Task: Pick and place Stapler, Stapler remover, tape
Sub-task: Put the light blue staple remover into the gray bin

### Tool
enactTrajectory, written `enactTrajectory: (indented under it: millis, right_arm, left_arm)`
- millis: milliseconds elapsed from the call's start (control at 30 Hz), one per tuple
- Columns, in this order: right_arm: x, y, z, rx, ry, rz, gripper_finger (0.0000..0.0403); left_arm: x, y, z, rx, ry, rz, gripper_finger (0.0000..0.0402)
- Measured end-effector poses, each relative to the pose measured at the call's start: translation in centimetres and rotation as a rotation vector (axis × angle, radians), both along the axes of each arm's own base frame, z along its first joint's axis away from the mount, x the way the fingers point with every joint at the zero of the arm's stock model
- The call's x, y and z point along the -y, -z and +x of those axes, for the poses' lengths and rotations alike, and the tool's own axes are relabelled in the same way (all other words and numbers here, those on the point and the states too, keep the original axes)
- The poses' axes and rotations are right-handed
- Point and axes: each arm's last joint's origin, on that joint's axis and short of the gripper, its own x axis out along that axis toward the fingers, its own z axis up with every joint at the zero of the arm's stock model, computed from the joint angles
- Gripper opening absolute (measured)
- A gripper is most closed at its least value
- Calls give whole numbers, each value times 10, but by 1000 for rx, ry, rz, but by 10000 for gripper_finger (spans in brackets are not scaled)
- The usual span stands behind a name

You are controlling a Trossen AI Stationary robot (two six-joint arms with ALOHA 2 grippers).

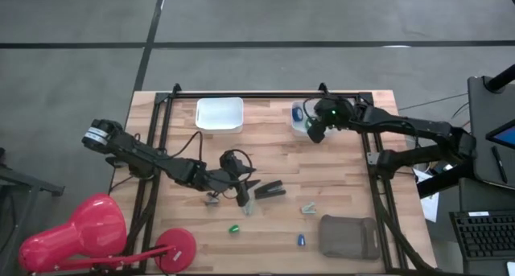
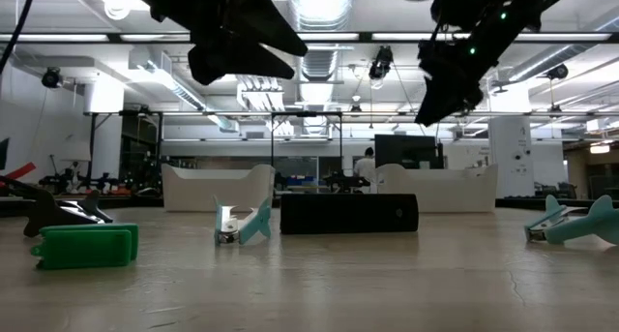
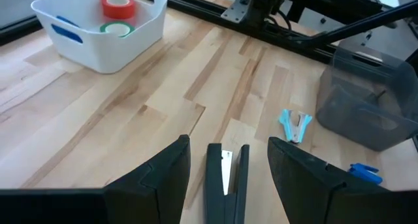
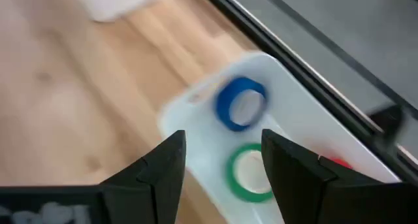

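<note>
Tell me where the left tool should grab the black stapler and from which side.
Grip the stapler across its narrow body near mid-length, coming straight down from above. It lies flat on the table, long and slim, and already sits below the open fingers of the left tool, aligned with its length. A side pinch looks safest.
</note>
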Motion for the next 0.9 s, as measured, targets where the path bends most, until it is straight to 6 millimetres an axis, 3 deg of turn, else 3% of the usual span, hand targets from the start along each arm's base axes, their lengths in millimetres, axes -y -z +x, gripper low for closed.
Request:
enactTrajectory:
  millis: [400, 667, 900]
  right_arm:
    - [-34, -14, 11, 154, -277, 74, 191]
    - [-61, -2, 25, 134, -614, 269, 192]
    - [-95, 16, 26, -31, -801, 355, 188]
  left_arm:
    - [-1, 7, -2, -9, 0, -14, 206]
    - [0, 8, -3, -14, 6, -13, 206]
    - [1, 11, -5, -31, 27, 23, 206]
